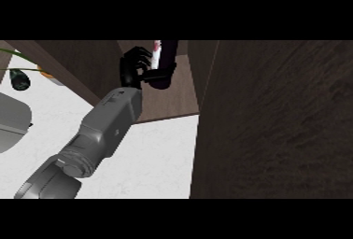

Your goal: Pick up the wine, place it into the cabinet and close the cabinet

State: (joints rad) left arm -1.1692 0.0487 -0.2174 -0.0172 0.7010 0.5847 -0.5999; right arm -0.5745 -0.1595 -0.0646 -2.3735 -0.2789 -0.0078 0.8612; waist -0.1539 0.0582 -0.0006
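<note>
Toward the frame's upper middle, your left hand is curling round the wine inside the cabinet, positioning it for setting down.

No readable text, brand, number or sign anywhere, not even on the wine bottle.

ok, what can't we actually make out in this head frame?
- Wine bottle: in the head view its top is cut off by the upper edge and its middle is covered by the left hand. Whether its base touches the cabinet shelf is unclear.
- Right hand: nowhere in the head view.
- Cabinet's right side: hidden behind the dark wood panel.
- Grey object: cut off by the left edge, unidentifiable.
</note>
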